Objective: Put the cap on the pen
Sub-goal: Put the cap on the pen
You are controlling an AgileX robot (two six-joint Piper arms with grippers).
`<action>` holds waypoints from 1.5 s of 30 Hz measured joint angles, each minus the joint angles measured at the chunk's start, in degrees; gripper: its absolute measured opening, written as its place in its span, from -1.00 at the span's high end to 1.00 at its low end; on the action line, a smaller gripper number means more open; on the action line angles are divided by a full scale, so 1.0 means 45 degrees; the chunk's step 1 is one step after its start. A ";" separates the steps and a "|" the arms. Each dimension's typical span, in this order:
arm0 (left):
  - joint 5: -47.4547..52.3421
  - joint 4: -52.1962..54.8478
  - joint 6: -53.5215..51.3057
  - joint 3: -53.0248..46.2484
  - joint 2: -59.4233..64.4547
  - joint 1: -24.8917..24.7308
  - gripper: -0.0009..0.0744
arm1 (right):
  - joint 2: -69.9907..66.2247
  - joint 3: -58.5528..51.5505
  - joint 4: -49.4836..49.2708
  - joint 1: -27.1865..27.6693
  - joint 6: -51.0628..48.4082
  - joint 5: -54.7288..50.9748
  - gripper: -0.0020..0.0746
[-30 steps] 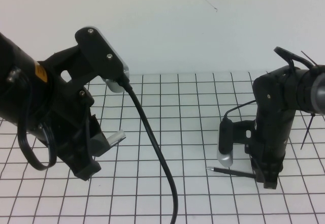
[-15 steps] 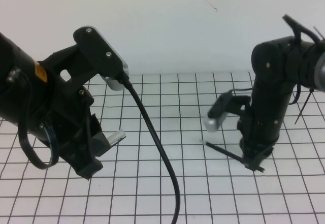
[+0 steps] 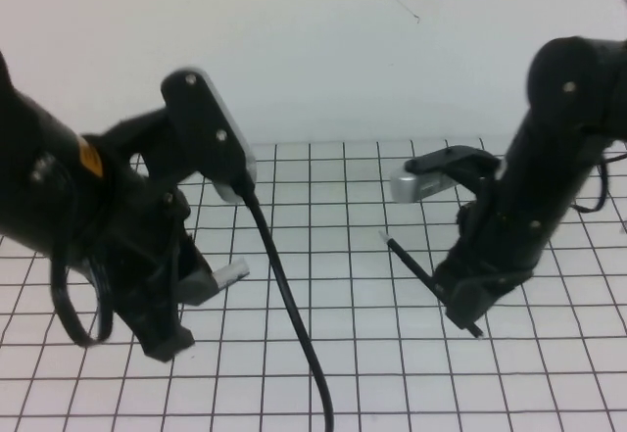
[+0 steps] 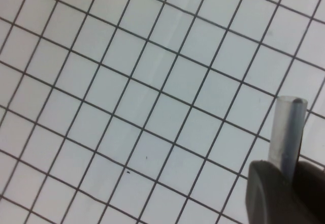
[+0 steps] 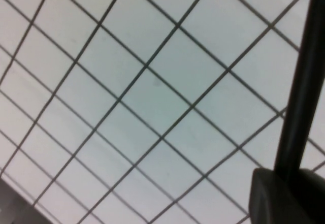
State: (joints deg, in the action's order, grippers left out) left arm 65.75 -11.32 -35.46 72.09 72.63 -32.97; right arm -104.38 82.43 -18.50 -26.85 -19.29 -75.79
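Note:
My right gripper (image 3: 468,303) is shut on the slim black pen (image 3: 416,268) and holds it in the air above the grid mat, right of centre, tip pointing up and to the left. In the right wrist view the pen (image 5: 303,84) rises from between the fingers (image 5: 279,196). My left gripper (image 3: 186,280) is shut on the short grey cap (image 3: 228,275), held above the mat on the left with its open end pointing right. In the left wrist view the cap (image 4: 287,132) sticks out from the fingers (image 4: 269,193).
A white mat with a black grid (image 3: 343,354) covers the table. A black cable (image 3: 294,324) hangs from the left wrist camera across the middle. A plain white wall stands behind.
My right gripper has lifted the pen off the mat and tilted it, tip now up and left. My left arm has shifted slightly with the cap still in it.

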 joint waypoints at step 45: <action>-0.6451 -0.9146 -1.9118 -0.4973 0.0000 -0.0606 0.85 | 0.6338 -0.5740 -0.4399 -0.0914 -0.0474 0.0000 0.95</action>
State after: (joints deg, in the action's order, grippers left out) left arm 36.72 -52.48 -121.49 49.72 72.63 -35.70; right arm -75.86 56.60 -38.30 -30.96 -21.42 -75.79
